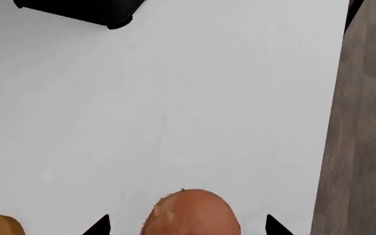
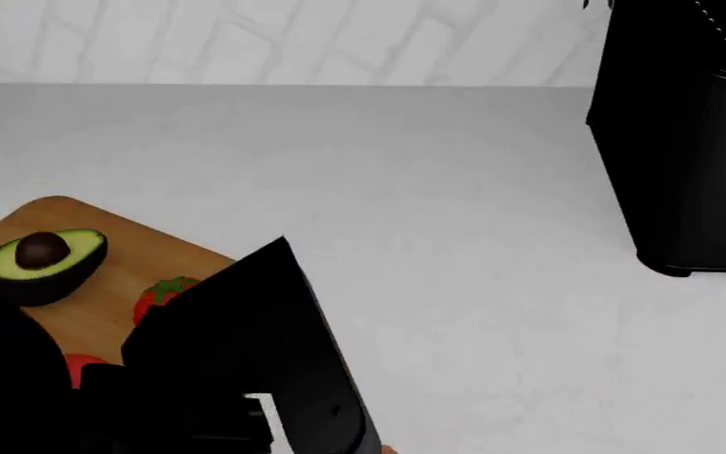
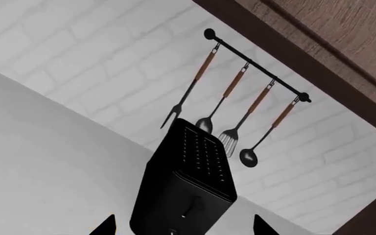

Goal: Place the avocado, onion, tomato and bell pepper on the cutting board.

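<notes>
Behind the left arm (image 2: 212,369), tomato (image 2: 162,298), cutting board (image 2: 148,251)

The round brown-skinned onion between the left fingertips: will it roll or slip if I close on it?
Probably some of both. The round brown-skinned onion looks smooth and domed, so it may squirt out under an off-centre squeeze. It sits on the flat white counter, so a nudge would likely roll it. The left gripper straddles it, which should help.

The left arm (image 2: 231,359) is boxy matte black with one small white patch.
</notes>
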Robot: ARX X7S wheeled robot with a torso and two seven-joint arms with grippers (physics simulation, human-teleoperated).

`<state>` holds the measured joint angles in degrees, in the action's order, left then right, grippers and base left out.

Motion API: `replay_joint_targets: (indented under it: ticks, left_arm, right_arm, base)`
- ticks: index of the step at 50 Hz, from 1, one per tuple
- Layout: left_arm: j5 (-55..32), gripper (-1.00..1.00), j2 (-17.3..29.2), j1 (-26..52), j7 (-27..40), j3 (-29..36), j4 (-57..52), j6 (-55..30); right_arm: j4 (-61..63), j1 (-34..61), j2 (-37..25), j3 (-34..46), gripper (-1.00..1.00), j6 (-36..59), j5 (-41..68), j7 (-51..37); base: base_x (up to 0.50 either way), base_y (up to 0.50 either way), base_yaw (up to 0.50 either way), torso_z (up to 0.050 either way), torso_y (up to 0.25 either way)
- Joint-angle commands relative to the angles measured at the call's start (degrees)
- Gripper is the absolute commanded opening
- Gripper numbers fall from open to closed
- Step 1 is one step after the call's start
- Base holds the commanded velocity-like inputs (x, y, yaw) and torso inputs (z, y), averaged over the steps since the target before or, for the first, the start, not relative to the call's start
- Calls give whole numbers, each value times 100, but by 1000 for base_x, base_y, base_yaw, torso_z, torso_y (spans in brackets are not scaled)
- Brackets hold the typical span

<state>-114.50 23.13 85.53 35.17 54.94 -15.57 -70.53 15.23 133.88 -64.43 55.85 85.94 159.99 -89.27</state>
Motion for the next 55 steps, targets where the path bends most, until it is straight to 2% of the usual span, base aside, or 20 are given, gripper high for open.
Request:
replay_joint_targets:
  ticks: [1,12,29,46,47,55]
  left_arm:
    - [730,100,-200,-338,-444,1,6,-70]
    - [804,100,-275,-590,-499,114,-46,28]
    - [1578,100,-385,-925,-990,276,206,176]
    - [1878,100,-372,-1298,-1024,533,172,273]
    - [1864,-100,-363,-1304,-1015,531,152,278]
    - [1722,-100,-295,-1327,-861,508,113,325]
  right_arm:
    - [5,-6,51,-152,100,-108,-69,121]
    - [-13,110,38,-160,100,-25,124,-69]
    - [99,110,-106,-140,100,-41,197,-70]
    - [68,110,-67,-151,100,-68,213,-70]
    - [53,110,-64,-161,100,-58,208,-70]
    - [68,110,-33,-181,100,-78,200,-70]
  base:
    - [0,0,0,0,0]
    - [0,0,0,0,0]
    - [0,0,0,0,0]
    - [0,0,0,0,0]
    - [0,0,0,0,0]
    - [0,0,0,0,0]
